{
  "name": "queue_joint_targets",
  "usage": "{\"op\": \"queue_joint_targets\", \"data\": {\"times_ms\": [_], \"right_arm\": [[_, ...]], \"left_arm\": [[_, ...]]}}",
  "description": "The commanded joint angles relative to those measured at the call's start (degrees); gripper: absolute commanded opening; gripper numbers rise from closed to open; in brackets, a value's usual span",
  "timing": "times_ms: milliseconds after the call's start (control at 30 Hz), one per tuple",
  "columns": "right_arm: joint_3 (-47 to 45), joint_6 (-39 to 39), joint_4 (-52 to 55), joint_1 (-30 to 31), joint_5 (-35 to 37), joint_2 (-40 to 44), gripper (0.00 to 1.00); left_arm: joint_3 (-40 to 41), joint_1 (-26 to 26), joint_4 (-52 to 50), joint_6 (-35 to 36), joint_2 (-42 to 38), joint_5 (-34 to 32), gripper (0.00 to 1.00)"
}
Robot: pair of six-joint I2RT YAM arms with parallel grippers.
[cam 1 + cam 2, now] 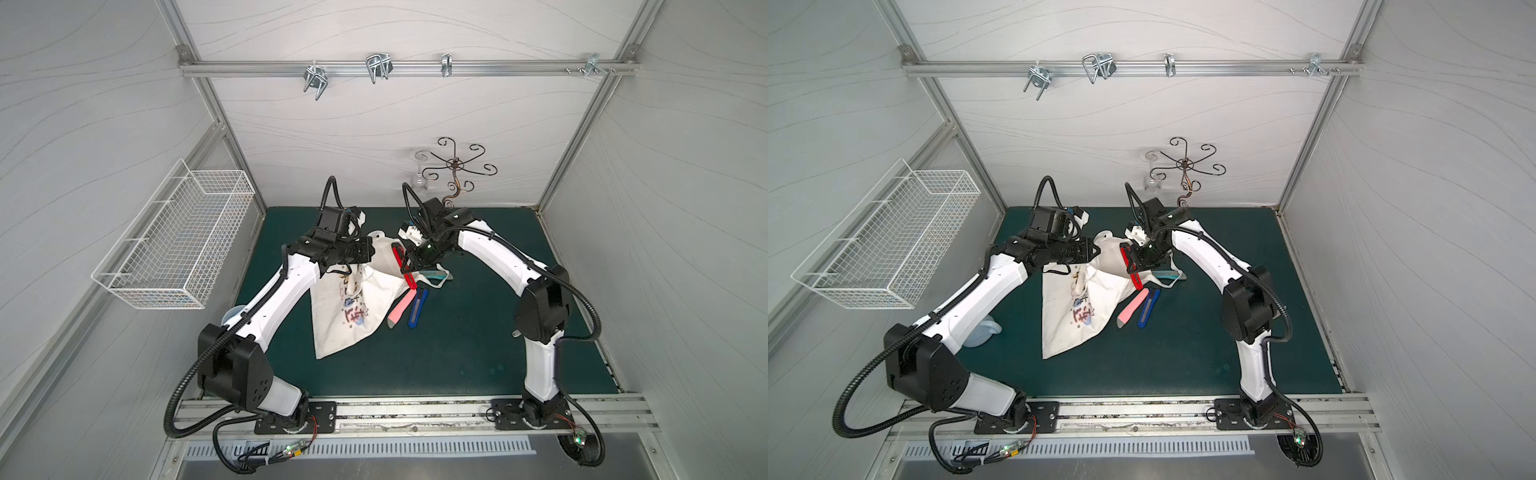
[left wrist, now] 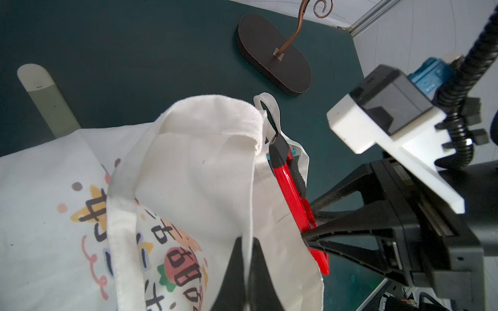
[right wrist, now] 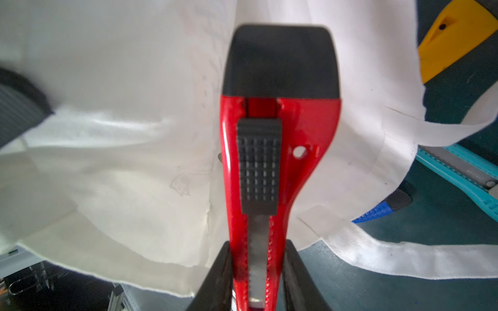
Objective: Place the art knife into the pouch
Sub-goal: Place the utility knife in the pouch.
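The cream-white pouch (image 1: 353,307) (image 1: 1077,303) lies on the green mat, its printed side showing. My left gripper (image 2: 248,242) (image 1: 371,252) is shut on the pouch's upper cloth edge (image 2: 204,167) and holds it raised. The art knife (image 3: 258,161) (image 1: 405,266) (image 1: 1130,268) is red with a black tip, and my right gripper (image 3: 257,250) (image 1: 411,268) is shut on its rear half. In the left wrist view the art knife (image 2: 292,188) runs alongside the raised cloth, tip near a handle loop (image 2: 269,107). Whether the tip is inside the mouth I cannot tell.
A pink knife (image 1: 400,309), a blue knife (image 1: 417,309) and a teal knife (image 1: 434,274) lie right of the pouch. A yellow knife (image 3: 452,35) lies beyond. A scrolled metal stand (image 1: 455,166) rises at the back. A white wire basket (image 1: 174,241) hangs on the left wall.
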State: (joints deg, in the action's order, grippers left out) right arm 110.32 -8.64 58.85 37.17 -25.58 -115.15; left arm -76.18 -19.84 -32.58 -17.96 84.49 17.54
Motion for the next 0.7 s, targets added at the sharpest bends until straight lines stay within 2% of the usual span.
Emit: {"op": "queue_joint_targets", "data": {"times_ms": [0, 667], "right_arm": [[2.9, 2.9, 1.6, 0.5, -2.2, -2.8, 0.3], [25.8, 7.4, 7.7, 0.6, 1.6, -16.9, 0.32]], "left_arm": [[-2.6, -0.1, 2.0, 1.3, 0.1, 0.7, 0.0], [-2.3, -0.2, 2.0, 1.5, 0.4, 1.2, 0.0]]}}
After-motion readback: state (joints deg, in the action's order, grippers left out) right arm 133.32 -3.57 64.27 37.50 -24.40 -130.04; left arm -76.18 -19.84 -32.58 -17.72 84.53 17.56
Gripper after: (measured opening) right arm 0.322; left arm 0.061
